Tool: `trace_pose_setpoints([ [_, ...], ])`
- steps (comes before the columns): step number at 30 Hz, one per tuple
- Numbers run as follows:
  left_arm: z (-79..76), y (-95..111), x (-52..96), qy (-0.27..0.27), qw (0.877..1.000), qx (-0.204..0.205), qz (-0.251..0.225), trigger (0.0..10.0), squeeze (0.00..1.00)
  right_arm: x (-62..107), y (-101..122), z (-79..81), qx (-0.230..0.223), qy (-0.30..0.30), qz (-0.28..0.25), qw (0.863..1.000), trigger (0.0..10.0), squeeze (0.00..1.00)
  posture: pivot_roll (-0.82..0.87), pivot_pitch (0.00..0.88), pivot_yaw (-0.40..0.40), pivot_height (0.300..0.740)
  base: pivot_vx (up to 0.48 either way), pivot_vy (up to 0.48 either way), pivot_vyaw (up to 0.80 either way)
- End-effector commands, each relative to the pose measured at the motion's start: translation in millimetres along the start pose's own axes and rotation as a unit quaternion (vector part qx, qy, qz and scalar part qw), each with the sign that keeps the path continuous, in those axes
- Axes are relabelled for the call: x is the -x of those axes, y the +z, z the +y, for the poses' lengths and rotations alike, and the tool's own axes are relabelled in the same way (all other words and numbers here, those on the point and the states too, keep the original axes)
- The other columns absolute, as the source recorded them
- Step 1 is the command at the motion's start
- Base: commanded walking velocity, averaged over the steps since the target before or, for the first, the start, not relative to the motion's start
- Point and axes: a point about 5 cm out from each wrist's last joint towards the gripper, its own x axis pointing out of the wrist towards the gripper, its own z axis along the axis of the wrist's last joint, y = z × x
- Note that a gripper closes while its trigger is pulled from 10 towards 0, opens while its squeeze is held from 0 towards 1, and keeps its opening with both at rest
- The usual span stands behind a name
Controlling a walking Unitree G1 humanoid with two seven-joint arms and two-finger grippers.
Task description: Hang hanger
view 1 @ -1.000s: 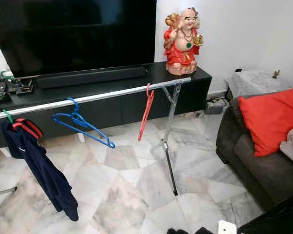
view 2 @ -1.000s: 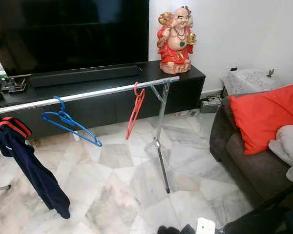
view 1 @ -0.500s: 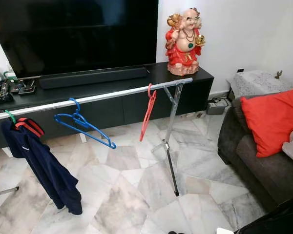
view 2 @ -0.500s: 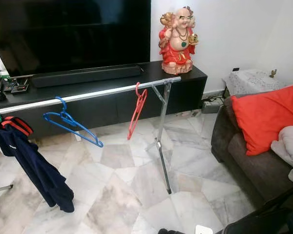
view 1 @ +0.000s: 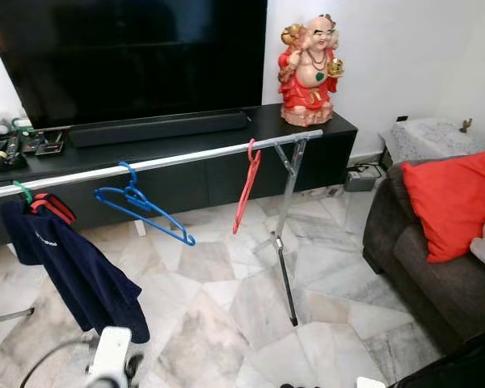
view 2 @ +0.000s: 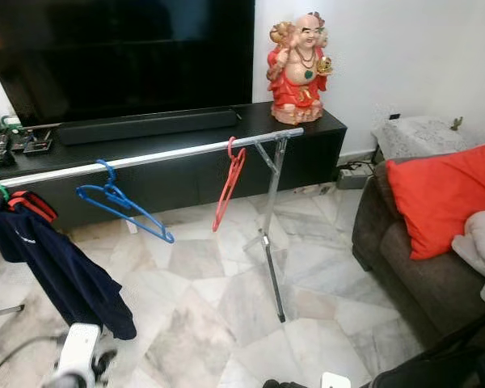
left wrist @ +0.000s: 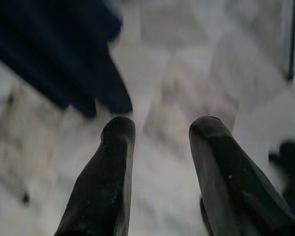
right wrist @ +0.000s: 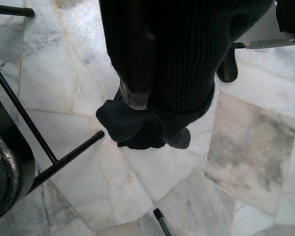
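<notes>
**Rail stocked, left arm rising with nothing in its grip**

At the far left of the head view a navy jacket [view 1: 73, 271] droops from a green hanger [view 1: 20, 191] hooked over the silver rail [view 1: 158, 162]; its weight pulls it straight down, hem close to the marble floor [view 1: 226, 299]. Low in the frame, just below the hem, the left arm's pale wrist [view 1: 111, 356] pokes in from the bottom edge. In its wrist view the left gripper [left wrist: 160, 130] has its two black fingers [left wrist: 115, 162] spread, with bare floor between them and the jacket's dark cloth beyond. It holds nothing.

Further right along the rail, a blue hanger [view 1: 141, 214] sits by its hook and tilts, its long bar sloping toward lower right, likely because it hangs skewed to the camera. Right of centre a red hanger [view 1: 245, 187] hangs edge-on near the rail's end, just beside the crossed stand leg [view 1: 284, 242]. By the look of it, the hanging is largely done, or another hanger must be fetched.

Behind the rail runs a black TV cabinet [view 1: 186, 141] bearing a soundbar and, upper right, a red figurine [view 1: 309, 73]. At the right edge, a dark sofa [view 1: 420, 259] carries a red cushion [view 1: 453, 198].

The right wrist view looks down on a dark knitted sleeve [right wrist: 172, 64] and black metal legs [right wrist: 44, 147] over tiles; whether the right gripper is apart or together, I cannot tell.
</notes>
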Motion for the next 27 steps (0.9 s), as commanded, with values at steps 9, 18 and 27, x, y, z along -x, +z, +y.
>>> trace_pose_setpoints([
  [9,-15.0,64.6,13.2,-0.014,0.980,-0.001,-0.196,10.0,0.00,0.2,1.6,0.7,-0.008,0.006,-0.012,1.000,10.0,0.00,0.09,0.000,0.047,0.740,0.000,0.000,0.00],
  [18,-30.5,88.7,35.2,-0.047,0.966,-0.005,-0.253,10.0,0.00,-0.5,5.2,2.2,-0.004,0.009,-0.016,1.000,10.0,0.00,0.11,0.000,0.043,0.740,0.000,0.000,0.00],
  [27,-32.5,95.4,32.4,-0.057,0.968,0.005,-0.245,10.0,0.00,-0.4,4.5,2.3,-0.008,0.006,-0.015,1.000,10.0,0.00,0.11,0.000,0.041,0.740,0.000,0.000,0.00],
])
